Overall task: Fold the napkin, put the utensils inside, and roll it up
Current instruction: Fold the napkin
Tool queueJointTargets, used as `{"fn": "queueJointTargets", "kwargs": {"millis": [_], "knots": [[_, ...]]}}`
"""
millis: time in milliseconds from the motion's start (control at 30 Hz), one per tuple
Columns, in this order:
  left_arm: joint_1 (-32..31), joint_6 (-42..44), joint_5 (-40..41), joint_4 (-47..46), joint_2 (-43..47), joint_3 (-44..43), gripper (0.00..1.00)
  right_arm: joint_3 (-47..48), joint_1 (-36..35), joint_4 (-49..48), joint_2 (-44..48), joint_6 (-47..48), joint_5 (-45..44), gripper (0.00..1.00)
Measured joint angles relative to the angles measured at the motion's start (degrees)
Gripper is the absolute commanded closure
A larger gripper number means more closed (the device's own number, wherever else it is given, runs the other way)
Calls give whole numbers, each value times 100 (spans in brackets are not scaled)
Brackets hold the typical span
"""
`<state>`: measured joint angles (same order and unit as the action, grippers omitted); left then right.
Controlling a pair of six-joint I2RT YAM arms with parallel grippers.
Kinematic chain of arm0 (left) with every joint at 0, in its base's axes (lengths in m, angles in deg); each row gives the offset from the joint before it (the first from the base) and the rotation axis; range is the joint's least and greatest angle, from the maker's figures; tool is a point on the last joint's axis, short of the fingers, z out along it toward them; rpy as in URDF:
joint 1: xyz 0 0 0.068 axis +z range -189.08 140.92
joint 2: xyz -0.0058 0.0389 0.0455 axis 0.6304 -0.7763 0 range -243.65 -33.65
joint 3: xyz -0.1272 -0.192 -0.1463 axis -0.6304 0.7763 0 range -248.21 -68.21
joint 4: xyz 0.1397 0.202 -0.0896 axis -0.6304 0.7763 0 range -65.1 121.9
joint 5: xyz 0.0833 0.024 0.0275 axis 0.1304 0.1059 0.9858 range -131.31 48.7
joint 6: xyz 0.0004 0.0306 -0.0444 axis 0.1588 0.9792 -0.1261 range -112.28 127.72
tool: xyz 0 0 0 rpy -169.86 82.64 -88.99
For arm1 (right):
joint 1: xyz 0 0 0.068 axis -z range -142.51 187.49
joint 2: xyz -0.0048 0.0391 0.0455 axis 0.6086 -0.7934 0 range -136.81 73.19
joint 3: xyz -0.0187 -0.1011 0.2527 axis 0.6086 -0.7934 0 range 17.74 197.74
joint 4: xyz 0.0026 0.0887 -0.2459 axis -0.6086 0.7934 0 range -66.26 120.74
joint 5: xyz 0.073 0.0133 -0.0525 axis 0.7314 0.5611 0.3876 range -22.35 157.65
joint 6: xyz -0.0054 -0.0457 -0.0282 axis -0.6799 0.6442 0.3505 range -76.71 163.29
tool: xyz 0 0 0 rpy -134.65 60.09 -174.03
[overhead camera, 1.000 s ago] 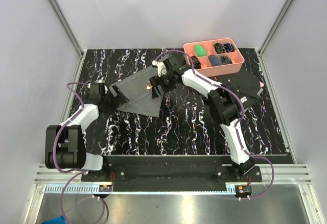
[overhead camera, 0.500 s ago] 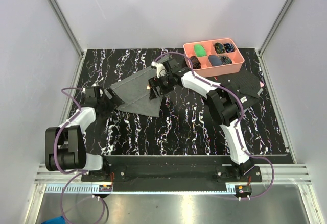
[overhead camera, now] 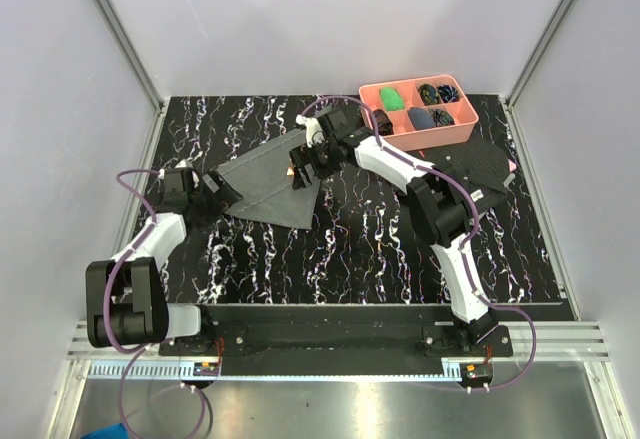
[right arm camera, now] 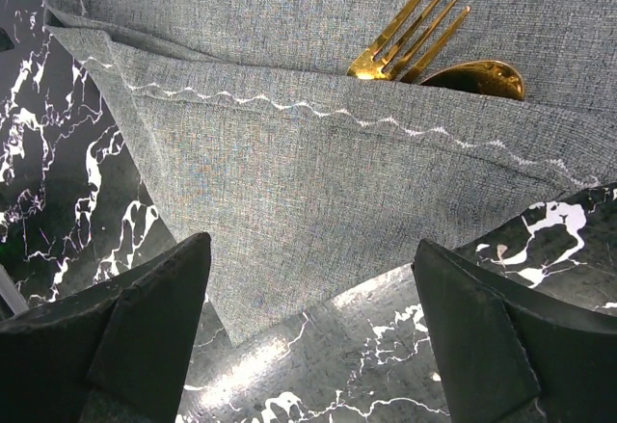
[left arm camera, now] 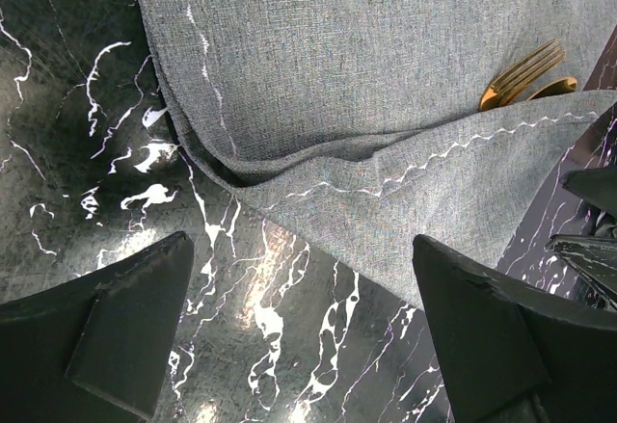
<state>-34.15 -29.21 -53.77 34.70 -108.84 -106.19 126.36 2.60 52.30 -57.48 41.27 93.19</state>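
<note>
On the black white-veined table [overhead camera: 350, 249], the right arm reaches far forward and left. The right gripper [overhead camera: 300, 173] hangs over the right corner of the large grey woven napkin [overhead camera: 262, 183], jaws spread wide and holding nothing. The left arm lies low, with the left gripper [overhead camera: 222, 196] at the napkin's left corner, jaws likewise wide and empty. The napkin lies folded into a wide band with a triangular flap in front. A black patterned cloth [overhead camera: 482, 167] lies well to its right. The pink plastic tray [overhead camera: 430, 137] holds small dark and green items. The slim gold fork [right arm camera: 405, 30] and gold spoon [right arm camera: 477, 78] lie tucked under the napkin's stitched fold, heads showing.
</note>
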Motion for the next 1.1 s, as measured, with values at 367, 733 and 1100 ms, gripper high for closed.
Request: {"fn": "queueJointTargets", "kwargs": {"millis": [367,733,1100], "knots": [[2,31,-39,157,262,-2,1,647,-2,96,-334,144,221,7],[31,227,-37,468,719,-262,1,284,-4,105,-538,260,70,7],[164,664,-308,1117,809,-1279,1,-350,-39,-551,-297,96,103,8]]}}
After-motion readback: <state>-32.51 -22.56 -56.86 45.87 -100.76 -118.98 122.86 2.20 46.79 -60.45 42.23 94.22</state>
